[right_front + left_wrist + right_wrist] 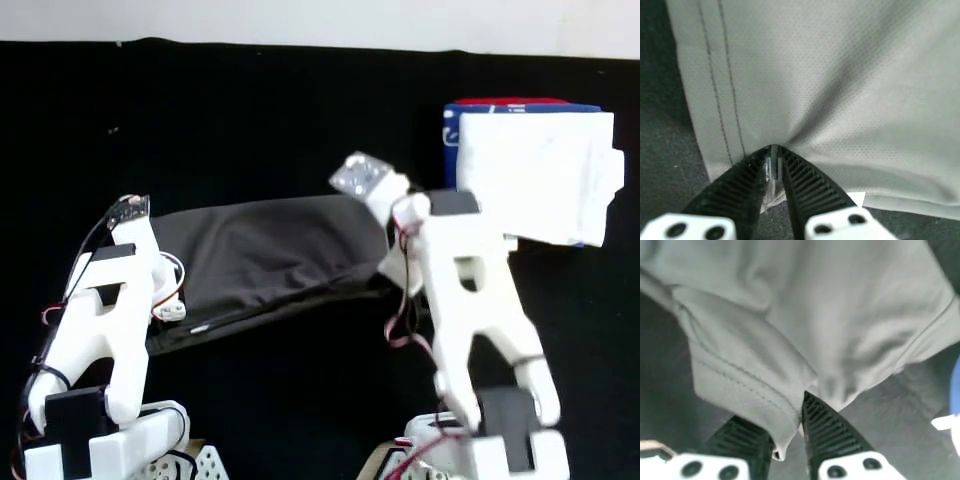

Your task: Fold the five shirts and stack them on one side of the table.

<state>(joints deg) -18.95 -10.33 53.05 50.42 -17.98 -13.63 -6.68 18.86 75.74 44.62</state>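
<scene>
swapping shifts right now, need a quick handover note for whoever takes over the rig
Left gripper: shut on the grey shirt, beside a stitched hem.
Right gripper: shut on the same shirt's other end.
The shirt lies mostly on the black table between the two arms, its right end lifted a little.
Done: folded stack at the far right of the high view, white on top, blue and red edges under it.
Left: finish folding the grey shirt and add it to the stack. The stack's count is unclear.

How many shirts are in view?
4: grey shirt held by left gripper and right gripper; white, blue and red shirts stacked far right. A fifth may be hidden.
</scene>
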